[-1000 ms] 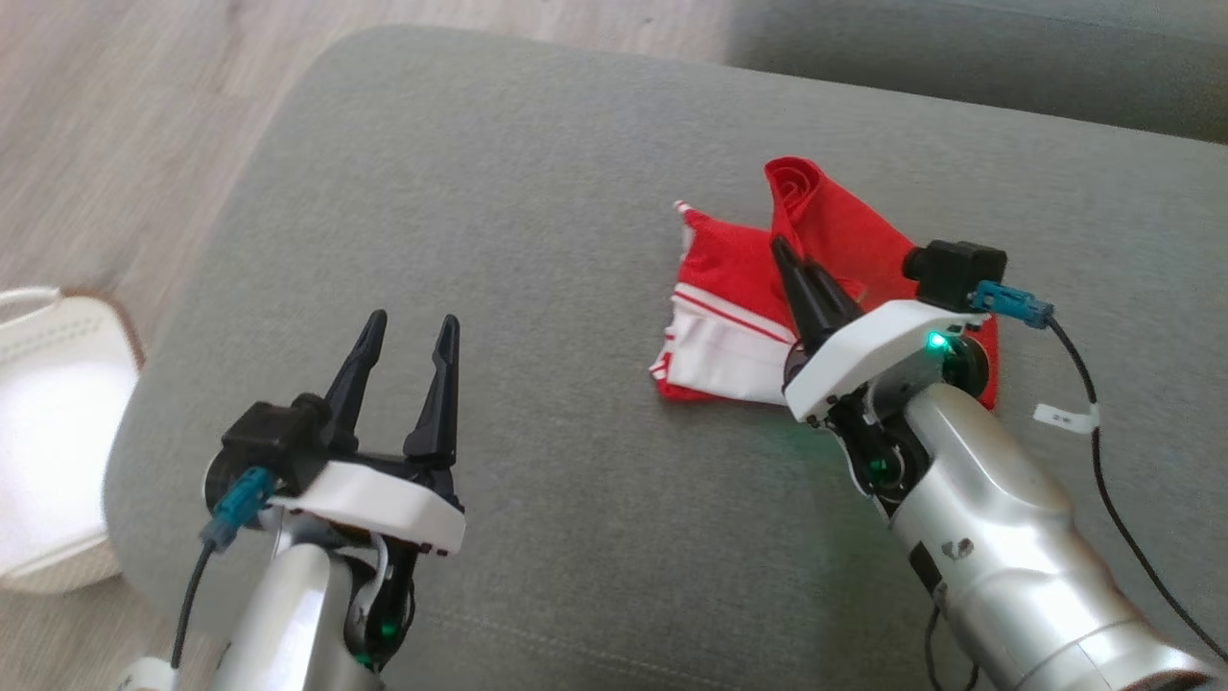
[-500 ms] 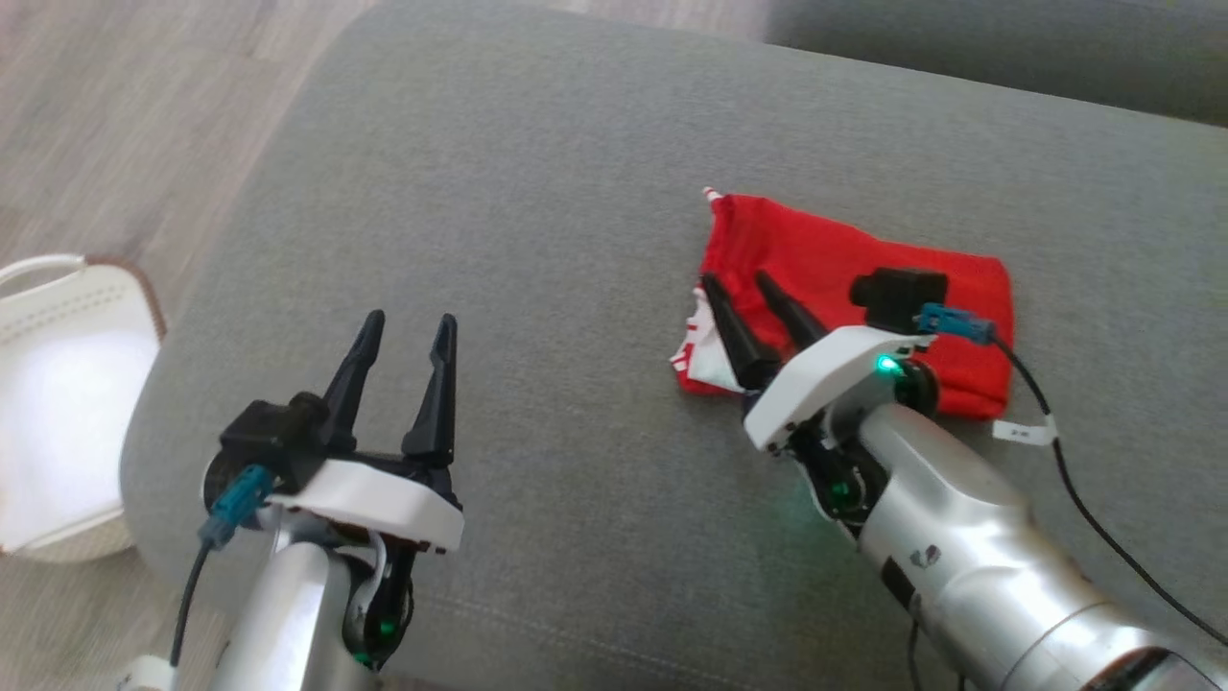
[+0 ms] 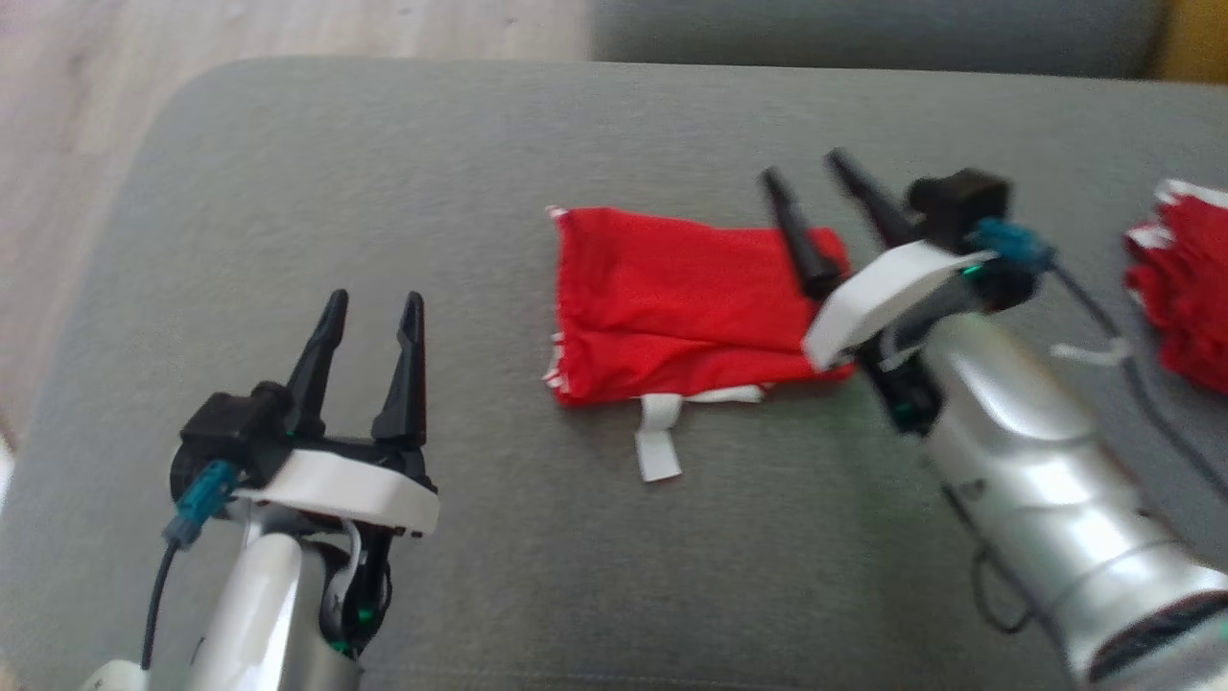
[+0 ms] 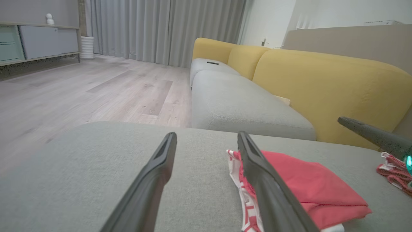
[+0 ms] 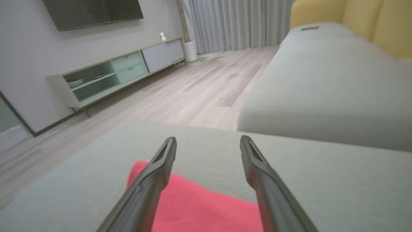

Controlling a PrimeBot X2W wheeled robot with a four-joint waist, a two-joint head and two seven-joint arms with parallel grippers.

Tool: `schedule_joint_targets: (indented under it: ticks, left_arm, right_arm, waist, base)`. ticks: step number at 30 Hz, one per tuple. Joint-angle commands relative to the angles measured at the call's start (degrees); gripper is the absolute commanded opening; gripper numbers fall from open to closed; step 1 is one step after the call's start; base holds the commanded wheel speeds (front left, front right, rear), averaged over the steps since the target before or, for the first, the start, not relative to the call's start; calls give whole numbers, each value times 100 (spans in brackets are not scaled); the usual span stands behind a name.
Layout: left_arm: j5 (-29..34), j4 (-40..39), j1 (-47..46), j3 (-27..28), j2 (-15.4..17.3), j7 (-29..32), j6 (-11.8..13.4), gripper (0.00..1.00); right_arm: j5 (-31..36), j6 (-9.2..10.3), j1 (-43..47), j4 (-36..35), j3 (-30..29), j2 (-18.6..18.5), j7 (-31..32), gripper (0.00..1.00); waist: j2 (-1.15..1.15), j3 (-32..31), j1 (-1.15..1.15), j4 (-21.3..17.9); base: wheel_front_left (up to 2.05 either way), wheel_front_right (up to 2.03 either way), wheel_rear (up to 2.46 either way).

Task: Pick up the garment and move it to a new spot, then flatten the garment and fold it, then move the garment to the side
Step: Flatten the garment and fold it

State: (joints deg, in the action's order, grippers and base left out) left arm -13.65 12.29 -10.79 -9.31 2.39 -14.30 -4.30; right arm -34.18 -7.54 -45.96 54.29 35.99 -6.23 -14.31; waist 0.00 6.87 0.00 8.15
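A red garment [image 3: 672, 302] with white trim lies folded flat on the grey sofa seat [image 3: 403, 173], a white strap sticking out at its near edge. My right gripper [image 3: 804, 165] hovers open over the garment's right end, nothing between its fingers. In the right wrist view the garment [image 5: 199, 206] lies under the open right gripper [image 5: 207, 141]. My left gripper [image 3: 374, 305] stands open to the left, apart from the cloth. From the left wrist, the garment [image 4: 302, 183] lies just right of the open left gripper [image 4: 206, 137].
A second bunched red and white cloth [image 3: 1185, 278] lies at the right edge of the seat. A yellow sofa back [image 4: 322, 77] rises behind, with another grey seat [image 4: 238, 109] beyond. Wooden floor [image 3: 86, 125] lies to the left.
The head camera has swung right, bringing the second cloth into view and losing the white basket. The right gripper let go of the garment, opened, and rose to its right end; the garment now lies folded.
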Motion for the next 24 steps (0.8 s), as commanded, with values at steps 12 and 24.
schedule_joint_targets:
  ticks: [12, 24]
  left_arm:
    - [134, -337, -234, 429, 49, -70, 8, 100]
    - [118, -484, 172, 425, 49, -70, 95, 100]
  right_arm:
    - [2564, 5, 1648, -2121, -2169, -206, -68, 100]
    - [3269, 5, 2804, -3236, -3187, 312, -68, 100]
  waist:
    - [0, -100, 0, -774]
    - [0, -187, 0, -865]
  base:
    - [0, 0, 0]
    - [0, 0, 0]
